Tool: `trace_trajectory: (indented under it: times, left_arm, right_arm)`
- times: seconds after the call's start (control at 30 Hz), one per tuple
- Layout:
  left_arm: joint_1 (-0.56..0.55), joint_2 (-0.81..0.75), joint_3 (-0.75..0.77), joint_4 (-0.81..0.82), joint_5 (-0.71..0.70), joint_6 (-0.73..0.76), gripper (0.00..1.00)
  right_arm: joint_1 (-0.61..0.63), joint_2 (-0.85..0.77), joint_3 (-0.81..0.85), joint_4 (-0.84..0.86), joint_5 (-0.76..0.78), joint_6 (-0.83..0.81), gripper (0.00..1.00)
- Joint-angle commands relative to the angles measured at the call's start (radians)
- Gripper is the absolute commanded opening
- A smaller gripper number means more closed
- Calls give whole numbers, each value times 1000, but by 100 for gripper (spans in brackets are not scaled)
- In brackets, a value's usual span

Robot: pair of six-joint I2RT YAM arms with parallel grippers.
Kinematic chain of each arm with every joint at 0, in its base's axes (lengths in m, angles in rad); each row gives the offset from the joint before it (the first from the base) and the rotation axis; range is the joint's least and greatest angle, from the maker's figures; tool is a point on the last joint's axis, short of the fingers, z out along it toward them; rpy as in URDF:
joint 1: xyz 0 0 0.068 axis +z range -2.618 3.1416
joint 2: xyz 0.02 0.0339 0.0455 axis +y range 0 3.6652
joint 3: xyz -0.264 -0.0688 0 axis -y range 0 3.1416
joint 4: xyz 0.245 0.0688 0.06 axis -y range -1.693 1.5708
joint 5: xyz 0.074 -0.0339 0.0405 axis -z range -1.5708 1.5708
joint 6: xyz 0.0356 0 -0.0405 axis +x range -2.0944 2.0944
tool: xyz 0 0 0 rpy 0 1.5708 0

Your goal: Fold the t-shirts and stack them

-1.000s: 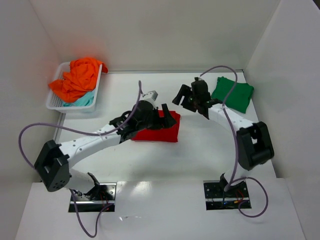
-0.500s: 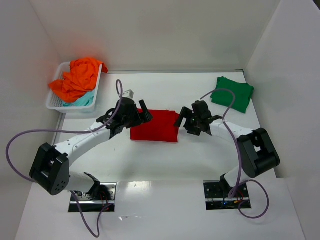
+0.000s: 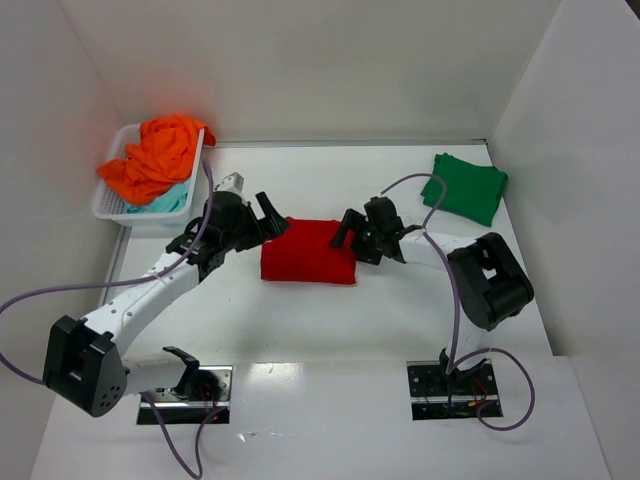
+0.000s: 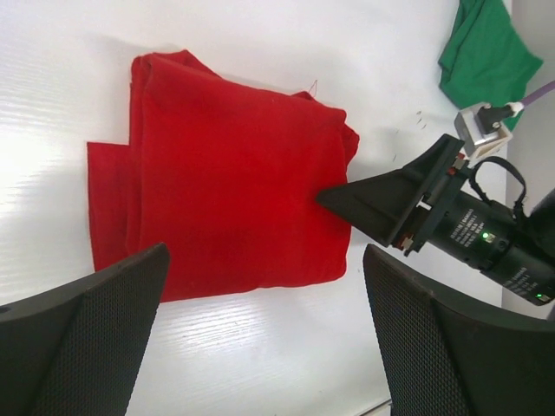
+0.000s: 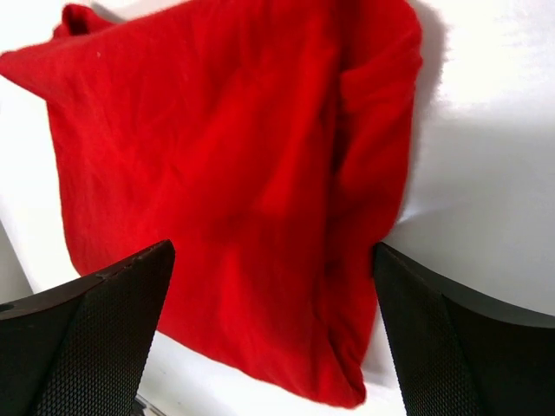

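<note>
A folded bright red t-shirt (image 3: pixel 307 252) lies flat mid-table; it also shows in the left wrist view (image 4: pixel 234 208) and the right wrist view (image 5: pixel 234 182). My left gripper (image 3: pixel 266 220) is open and empty, hovering just off the shirt's left edge (image 4: pixel 269 347). My right gripper (image 3: pixel 349 238) is open at the shirt's right edge, its jaws spread over the cloth (image 5: pixel 273 334) without pinching it; one finger (image 4: pixel 377 204) touches the shirt. A folded dark green t-shirt (image 3: pixel 465 187) lies at the back right (image 4: pixel 486 52). An orange t-shirt (image 3: pixel 155 155) and a pale teal one (image 3: pixel 165 200) are heaped in the basket.
A white lattice basket (image 3: pixel 108 205) stands at the back left against the wall. White walls close in the table on the left, back and right. Purple cables loop from both arms.
My left gripper has pulled back leftward off the red shirt. My right gripper has swung from near the green shirt down to the red shirt's right edge.
</note>
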Motion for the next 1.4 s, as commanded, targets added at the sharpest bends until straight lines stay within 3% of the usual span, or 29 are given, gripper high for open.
trace_trajectory:
  times: [0.0, 0.13, 0.33, 0.47, 0.5, 0.57, 0.6, 0.67, 0.9, 1.37]
  left_arm:
    - [28, -54, -9, -10, 26, 29, 100]
    - [39, -86, -18, -21, 35, 38, 100]
    - [48, -106, -28, -44, 54, 47, 100]
    - [48, -126, -28, -67, 63, 66, 100]
    - [48, -135, -19, -67, 63, 66, 100]
    - [57, -145, -18, -67, 72, 75, 100]
    - [57, -146, -9, -67, 81, 75, 100]
    - [57, -155, -9, -67, 94, 75, 100]
    - [57, -164, -18, -77, 124, 95, 100]
    - [86, -187, 1, -105, 175, 141, 100]
  right_arm:
    - [11, 69, -2, -27, 44, 9, 100]
    - [11, 87, 7, -17, 54, 20, 93]
    - [29, 156, 52, -18, 45, 20, 73]
    - [29, 167, 73, -30, 65, 8, 50]
    - [29, 176, 87, -40, 65, -1, 37]
    - [29, 176, 98, -50, 65, -12, 24]
    - [29, 176, 108, -50, 65, -12, 10]
    - [29, 187, 119, -69, 75, -26, 0]
    - [18, 147, 249, -190, 166, -109, 0]
    - [-325, 125, 564, -409, 229, -301, 0]
